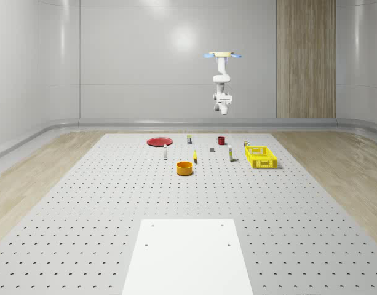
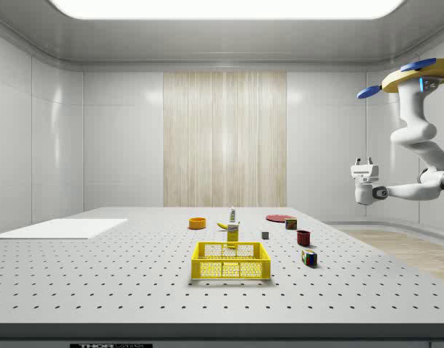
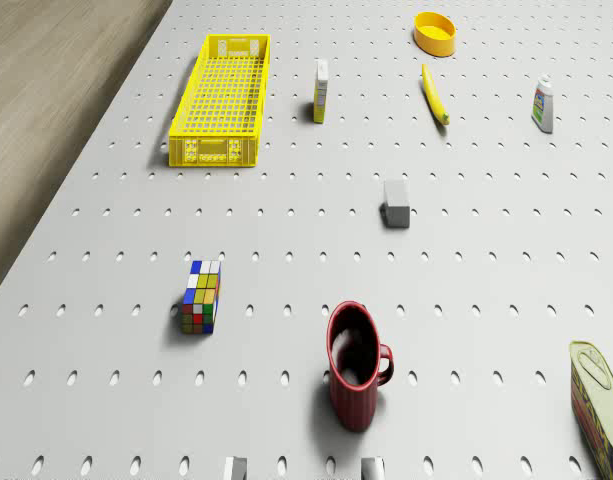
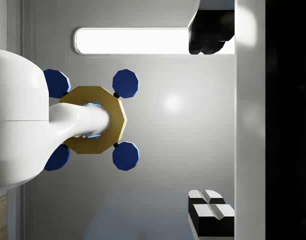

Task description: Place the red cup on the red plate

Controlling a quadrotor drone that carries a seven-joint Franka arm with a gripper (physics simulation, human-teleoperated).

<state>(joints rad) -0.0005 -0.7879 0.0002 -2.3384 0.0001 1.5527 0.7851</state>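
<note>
Bright ceiling panel [image 2: 225, 7], wall glare, soft shadows

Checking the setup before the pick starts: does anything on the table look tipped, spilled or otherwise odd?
Nothing is spilled or damaged. The red cup stands upright, apart from the red plate. One oddity: the tool points upward toward the ceiling rather than down, as the drone hovers high beyond the table's far edge.

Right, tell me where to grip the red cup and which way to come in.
Probably from straight above. The red cup stands upright with its mouth open, apart from the Rubik's cube and the tin. Pinch the rim wall on a side away from the handle, one finger inside.
</note>
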